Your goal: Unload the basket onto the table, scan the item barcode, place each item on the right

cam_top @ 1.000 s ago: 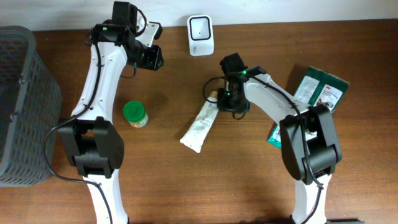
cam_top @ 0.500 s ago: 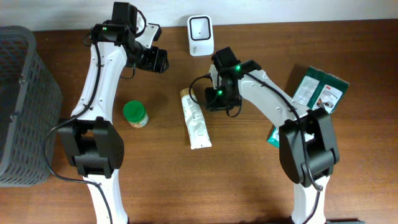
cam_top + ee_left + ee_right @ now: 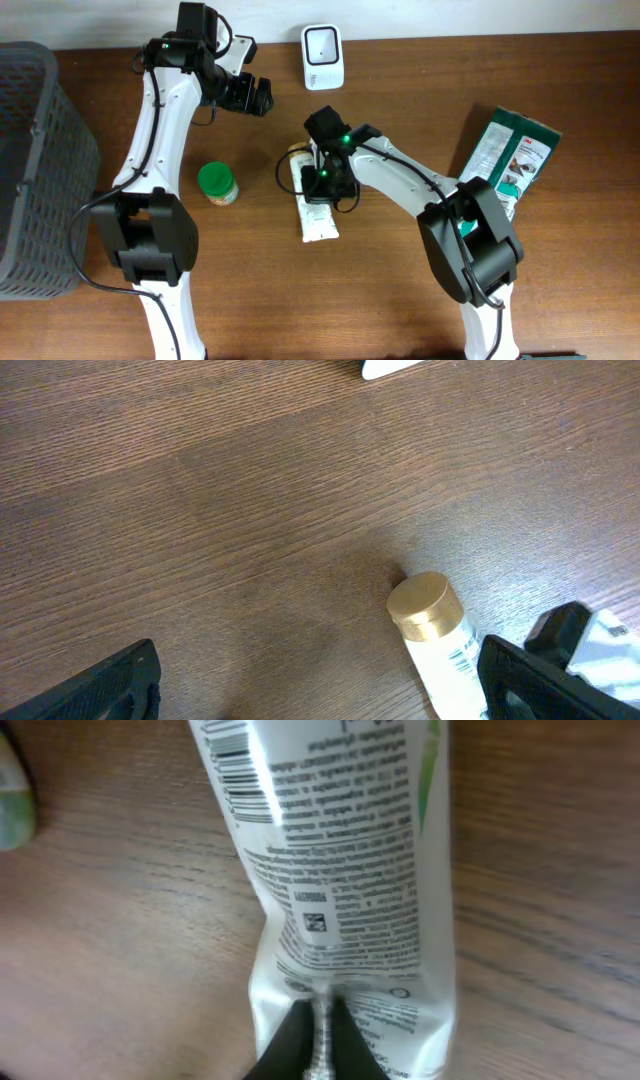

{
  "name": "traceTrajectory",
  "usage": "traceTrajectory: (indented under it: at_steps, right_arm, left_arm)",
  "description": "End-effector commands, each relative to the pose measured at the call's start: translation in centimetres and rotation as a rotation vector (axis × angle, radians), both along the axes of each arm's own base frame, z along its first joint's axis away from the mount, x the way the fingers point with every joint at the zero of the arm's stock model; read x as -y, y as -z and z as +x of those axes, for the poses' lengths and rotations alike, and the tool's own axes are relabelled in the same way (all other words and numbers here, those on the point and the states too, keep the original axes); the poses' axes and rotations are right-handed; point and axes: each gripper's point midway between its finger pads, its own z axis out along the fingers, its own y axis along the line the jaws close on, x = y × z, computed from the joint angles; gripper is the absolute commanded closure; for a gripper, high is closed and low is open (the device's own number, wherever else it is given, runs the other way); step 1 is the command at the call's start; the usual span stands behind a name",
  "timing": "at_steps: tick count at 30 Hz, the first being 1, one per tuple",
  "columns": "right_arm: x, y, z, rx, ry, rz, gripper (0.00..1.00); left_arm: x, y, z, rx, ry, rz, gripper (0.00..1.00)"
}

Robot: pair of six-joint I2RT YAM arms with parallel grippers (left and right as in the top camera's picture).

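Tube (image 3: 318, 218) position: flat on the table at mid-field, just in front of the scanner (image 3: 323, 56) but apart from it. Its gold cap (image 3: 425, 608) points toward the back edge and its flat end toward me. A second ago it lay on a diagonal further right with the cap up-right. It has since been swung round and dragged left.

Right gripper (image 3: 320, 1045): I read the jaws as drawn together, clamped on a thin fold of the tube near its middle. They have narrowed over the last second. The wrist view shows the barcode (image 3: 238, 770) facing up, printed near the cap end.

Left gripper (image 3: 325, 685): the jaws have gone from partly closed to fully apart and hold nothing. They hover over bare table, with the cap just ahead of the right-hand finger.

Assessment: the reorientation puts the cap end within the left arm's reach, so I judge a handover or a two-arm lift is being set up. The barcode has not yet been presented to the scanner window, so the scan itself remains to be done
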Motion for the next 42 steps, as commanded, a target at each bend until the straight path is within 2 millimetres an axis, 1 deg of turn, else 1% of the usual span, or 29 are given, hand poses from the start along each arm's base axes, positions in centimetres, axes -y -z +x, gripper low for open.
traceTrajectory:
  at_steps: [1, 2, 5, 7, 8, 9, 11, 12, 13, 14, 15, 16, 18, 19, 20, 21, 22, 24, 26, 28, 30, 32, 34, 35, 37, 39, 40, 41, 42]
  right_arm:
    - [0.1, 3.6, -2.2, -0.091, -0.03, -0.042, 0.76]
    - [-0.1, 3.6, -2.4, -0.089, -0.037, -0.049, 0.76]
    - [0.1, 5.1, -3.0, -0.117, -0.009, -0.096, 0.74]
    - [0.1, 5.1, -3.0, -0.127, -0.001, -0.087, 0.74]
    - [0.1, 5.1, -3.1, -0.133, -0.002, -0.083, 0.82]
    - [0.0, 4.8, -2.9, -0.125, -0.002, -0.08, 0.93]
    - [0.0, 3.1, -1.5, -0.064, -0.012, -0.06, 0.93]
    - [0.2, 1.6, -0.5, -0.03, -0.001, -0.038, 0.91]
    - [0.6, -1.3, 1.0, 0.029, -0.011, 0.02, 0.86]
    - [1.1, -3.0, 1.6, 0.058, -0.005, 0.044, 0.84]
    - [1.8, -4.4, 2.2, 0.087, 0.001, 0.058, 0.83]
    - [3.1, -6.3, 2.8, 0.126, 0.004, 0.07, 0.78]
    - [5.2, -7.5, 3.4, 0.141, 0.027, 0.063, 0.71]
    - [6.5, -7.3, 3.7, 0.124, 0.05, 0.055, 0.65]
    - [7.0, -6.6, 3.7, 0.105, 0.036, 0.076, 0.63]
    - [6.7, -6.1, 3.3, 0.09, -0.005, 0.123, 0.6]
    - [6.2, -5.4, 2.8, 0.067, -0.062, 0.188, 0.53]
    - [5.2, -4.0, 1.8, 0.024, -0.145, 0.272, 0.44]
    - [4.6, -2.4, 1.2, -0.029, -0.159, 0.299, 0.43]
    - [4.1, -0.2, 0.4, -0.082, -0.169, 0.292, 0.43]
    - [3.3, 0.6, -0.3, -0.106, -0.188, 0.294, 0.44]
    - [1.9, 1.2, -1.0, -0.093, -0.215, 0.297, 0.44]
    - [0.2, 2.3, -1.2, -0.092, -0.16, 0.303, 0.44]
    - [-0.1, 2.7, -1.1, -0.09, -0.131, 0.302, 0.45]
    - [0.3, 4.0, -0.5, -0.094, -0.031, 0.251, 0.55]
    - [0.5, 4.6, 0.3, -0.08, 0.033, 0.23, 0.7]
    - [0.5, 4.6, 0.4, -0.075, 0.035, 0.232, 0.79]
    - [0.4, 4.6, 0.5, -0.07, 0.034, 0.234, 0.95]
    - [0.4, 4.6, 0.5, -0.07, 0.034, 0.235, 0.96]
  left_arm:
    - [-0.4, -1.1, 0.5, 0.032, -0.004, 0.004, 0.01]
    - [-0.4, -1.1, 0.5, 0.032, -0.004, 0.004, 0.01]
    - [-0.4, -1.1, 0.5, 0.032, -0.004, 0.004, 0.01]
    - [-0.4, -1.1, 0.5, 0.033, -0.004, 0.004, 0.01]
    - [-0.4, -1.1, 0.5, 0.033, -0.004, 0.004, 0.01]
    - [-0.3, -1.1, 0.5, 0.032, -0.004, 0.003, 0.01]
    - [-0.3, -1.3, 0.6, 0.04, -0.003, 0.0, 0.01]
    - [-0.5, -1.6, 0.8, 0.052, -0.007, -0.001, 0.01]
    - [-1.0, -2.4, 1.3, 0.074, -0.018, -0.003, 0.01]
    - [-1.6, -3.0, 1.6, 0.09, -0.029, -0.004, 0.01]
    - [-2.1, -3.6, 1.8, 0.101, -0.039, -0.005, 0.01]
    - [-2.8, -4.4, 1.9, 0.111, -0.051, -0.013, 0.01]
    - [-3.6, -5.2, 1.8, 0.112, -0.063, -0.037, 0.01]
    - [-4.4, -5.3, 1.6, 0.102, -0.076, -0.054, 0.01]
    - [-5.7, -5.0, 1.3, 0.078, -0.106, -0.057, 0.01]
    - [-6.6, -4.9, 1.0, 0.059, -0.129, -0.059, 0.01]
    - [-8.3, -4.6, 0.6, 0.038, -0.165, -0.058, 0.01]
    - [-10.0, -4.5, 0.4, 0.026, -0.198, -0.057, 0.01]
    - [-11.9, -4.4, 0.3, 0.022, -0.237, -0.057, 0.01]
    - [-13.4, -4.4, 0.2, 0.022, -0.269, -0.058, 0.01]
    - [-13.9, -4.4, 0.2, 0.024, -0.279, -0.058, 0.01]
    - [-13.9, -4.4, 0.1, 0.022, -0.279, -0.057, 0.01]
    - [-13.9, -4.3, -0.1, 0.012, -0.279, -0.058, 0.01]
    - [-13.9, -4.3, -0.1, 0.011, -0.279, -0.058, 0.01]
    - [-13.9, -4.3, -0.1, 0.011, -0.279, -0.058, 0.01]
    - [-13.9, -4.3, -0.1, 0.011, -0.279, -0.058, 0.01]
    - [-13.9, -4.3, -0.1, 0.011, -0.279, -0.058, 0.01]
    - [-13.9, -4.3, -0.1, 0.011, -0.279, -0.058, 0.01]
    - [-13.9, -4.3, -0.1, 0.011, -0.279, -0.058, 0.01]
